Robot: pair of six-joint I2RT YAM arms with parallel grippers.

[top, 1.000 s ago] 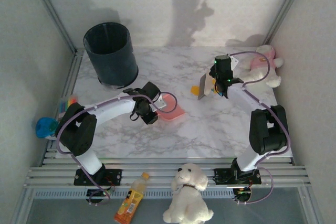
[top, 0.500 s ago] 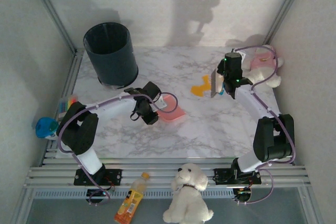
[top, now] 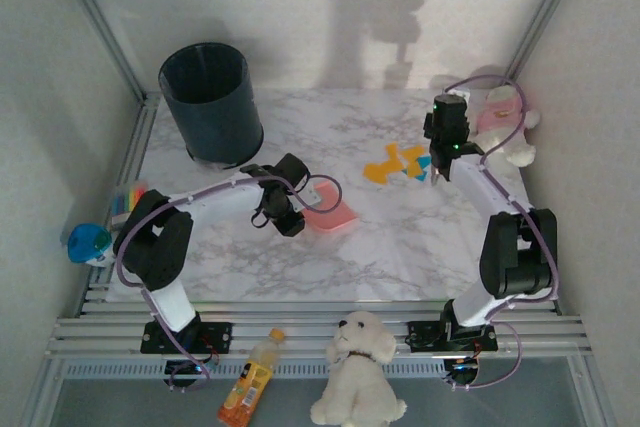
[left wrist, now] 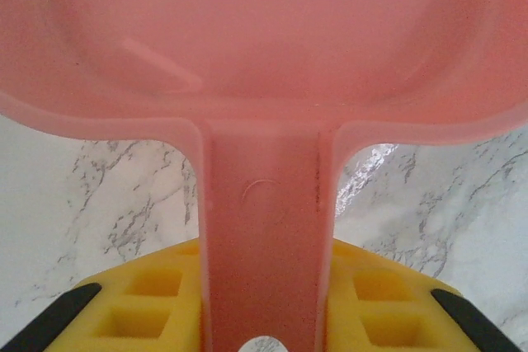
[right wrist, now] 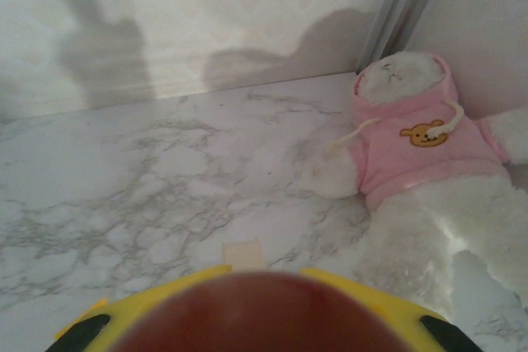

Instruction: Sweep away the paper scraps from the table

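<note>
Swung rightward, the right gripper [top: 437, 167] clamps a reddish object [right wrist: 247, 312]; paper scraps [top: 392, 163] lie just left, their band parallel to the table's [top: 400, 242] far edge.

paper scraps [top: 395, 163] lie on the table [top: 400, 247], right of the dustpan [top: 330, 215].

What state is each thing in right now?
left gripper: shut on the dustpan's handle.
dustpan: held by its handle.
right gripper: shut on a red-brown object.
paper scraps: heaped loose on the table.
bin: upright, open-topped.
bottle: lying on its side.
</note>
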